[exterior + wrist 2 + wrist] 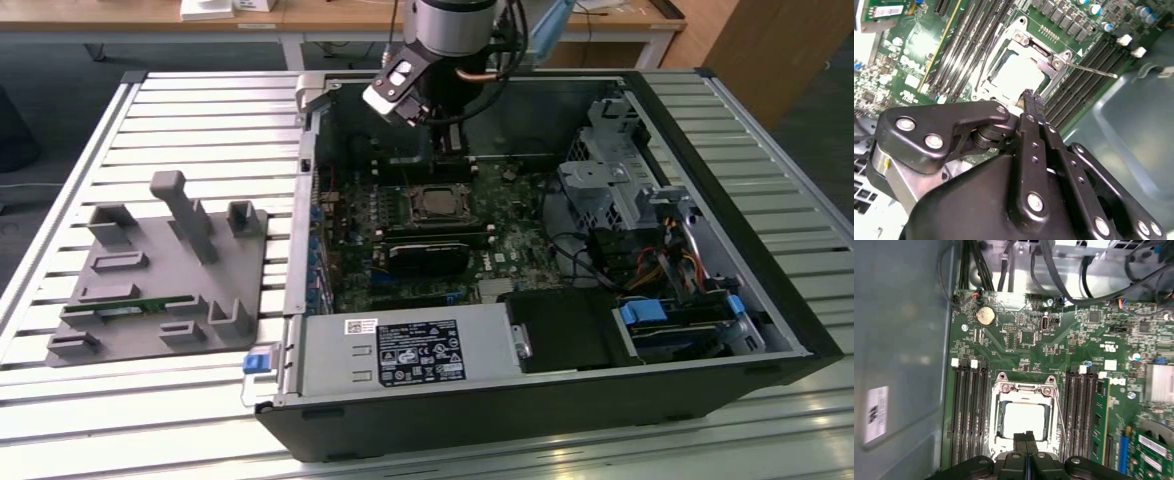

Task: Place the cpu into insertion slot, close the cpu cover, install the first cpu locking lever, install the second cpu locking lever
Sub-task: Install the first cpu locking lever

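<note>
Cpu (1024,419) in insertion slot (999,420), below the closed end effector (1026,436).

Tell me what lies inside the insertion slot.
The cpu lies in the insertion slot, its pale face showing through the cut-out of the cpu cover. The cover's frame hides the chip's edges, and the contacts beneath the chip cannot be seen.

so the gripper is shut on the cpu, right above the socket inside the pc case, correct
Not quite. The gripper is shut above the insertion slot inside the case, but on nothing: its fingertips meet with no chip between them. The first wrist view shows the cpu lying in the slot, framed by the cpu cover.
</note>
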{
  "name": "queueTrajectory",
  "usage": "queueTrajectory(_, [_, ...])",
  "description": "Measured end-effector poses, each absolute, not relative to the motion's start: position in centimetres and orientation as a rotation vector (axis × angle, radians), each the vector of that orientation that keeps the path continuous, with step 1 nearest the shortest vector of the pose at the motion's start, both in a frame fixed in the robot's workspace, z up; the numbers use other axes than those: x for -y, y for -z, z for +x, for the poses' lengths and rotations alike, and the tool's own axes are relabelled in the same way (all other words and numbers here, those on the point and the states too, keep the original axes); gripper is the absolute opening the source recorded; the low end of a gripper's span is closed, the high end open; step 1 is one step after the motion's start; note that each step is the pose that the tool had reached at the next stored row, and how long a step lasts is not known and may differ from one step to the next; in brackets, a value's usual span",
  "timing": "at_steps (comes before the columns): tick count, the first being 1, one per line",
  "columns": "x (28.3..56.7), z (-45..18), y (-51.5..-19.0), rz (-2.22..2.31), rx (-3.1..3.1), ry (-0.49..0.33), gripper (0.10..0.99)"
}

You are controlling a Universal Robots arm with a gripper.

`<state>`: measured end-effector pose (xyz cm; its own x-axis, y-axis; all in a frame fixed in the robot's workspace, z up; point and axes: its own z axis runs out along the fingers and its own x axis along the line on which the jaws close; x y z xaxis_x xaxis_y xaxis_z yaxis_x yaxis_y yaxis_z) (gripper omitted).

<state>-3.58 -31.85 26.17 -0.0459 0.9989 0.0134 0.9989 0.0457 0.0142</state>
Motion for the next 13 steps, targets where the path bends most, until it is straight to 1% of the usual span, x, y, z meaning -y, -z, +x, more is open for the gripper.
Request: queueTrajectory(13, [31.85,-3.58,-26.51,1.945,-2.469,-0.031,0.106])
